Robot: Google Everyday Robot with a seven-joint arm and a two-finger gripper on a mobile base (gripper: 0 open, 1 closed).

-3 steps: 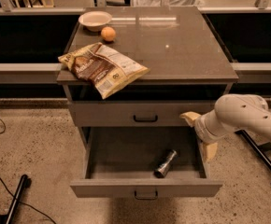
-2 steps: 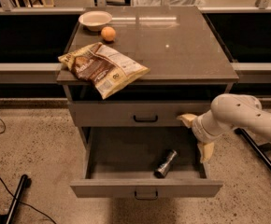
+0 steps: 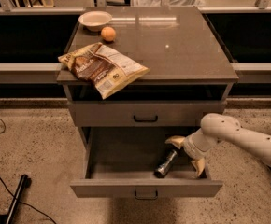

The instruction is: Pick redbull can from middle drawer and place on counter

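Note:
The middle drawer (image 3: 146, 189) is pulled open below the closed handled front. The redbull can (image 3: 166, 163) lies on its side on the drawer floor, right of centre, one shiny end toward the front. My gripper (image 3: 188, 154) hangs over the drawer's right part, just right of the can, open, with one yellowish finger (image 3: 175, 141) above the can's far end and the other (image 3: 199, 165) nearer the front. It holds nothing. The counter (image 3: 182, 45) is the glossy dark top above.
A brown chip bag (image 3: 103, 68) overhangs the counter's front left edge. A white bowl (image 3: 95, 20) and an orange fruit (image 3: 108, 33) sit at the back left. The white arm (image 3: 247, 141) reaches in from the right. A dark pole (image 3: 17, 197) lies on the floor at left.
The gripper has moved left and down into the open drawer, closer to the can. The can has not moved.

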